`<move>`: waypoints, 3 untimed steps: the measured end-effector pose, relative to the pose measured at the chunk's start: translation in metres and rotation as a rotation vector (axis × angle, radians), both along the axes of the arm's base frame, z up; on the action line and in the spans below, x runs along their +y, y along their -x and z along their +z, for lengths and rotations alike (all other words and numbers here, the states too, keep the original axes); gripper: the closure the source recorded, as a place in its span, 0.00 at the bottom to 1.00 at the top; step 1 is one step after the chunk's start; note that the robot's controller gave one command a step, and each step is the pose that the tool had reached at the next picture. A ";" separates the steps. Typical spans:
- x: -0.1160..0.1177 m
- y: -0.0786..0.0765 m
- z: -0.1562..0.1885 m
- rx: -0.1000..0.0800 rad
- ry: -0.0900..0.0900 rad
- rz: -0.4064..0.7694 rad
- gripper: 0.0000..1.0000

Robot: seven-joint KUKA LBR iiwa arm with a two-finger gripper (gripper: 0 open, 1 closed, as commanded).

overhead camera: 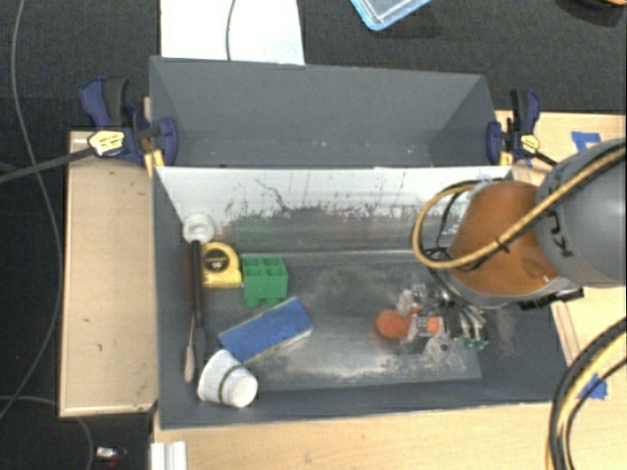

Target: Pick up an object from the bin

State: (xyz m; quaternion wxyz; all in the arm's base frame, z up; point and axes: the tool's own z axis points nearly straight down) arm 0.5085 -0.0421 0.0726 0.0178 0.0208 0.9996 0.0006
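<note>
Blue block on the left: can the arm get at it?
Probably yes. The blue block lies uncovered, with bare floor between it and the gripper, though a green brick sits close.

No text can be read. The dark marking on the robot's grey arm housing (588,213) and the round label on the yellow tape measure (221,264) are illegible.

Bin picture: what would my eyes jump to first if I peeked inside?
The big orange-covered arm reaches in from the right. Its gripper is low over the right side of the bin, close beside a small orange-red thing. On the left is a bright bunch: a green block, a blue block, a yellow tape measure and a white cup.
</note>
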 end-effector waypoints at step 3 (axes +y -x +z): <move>0.002 -0.008 0.146 0.007 -0.002 -0.041 1.00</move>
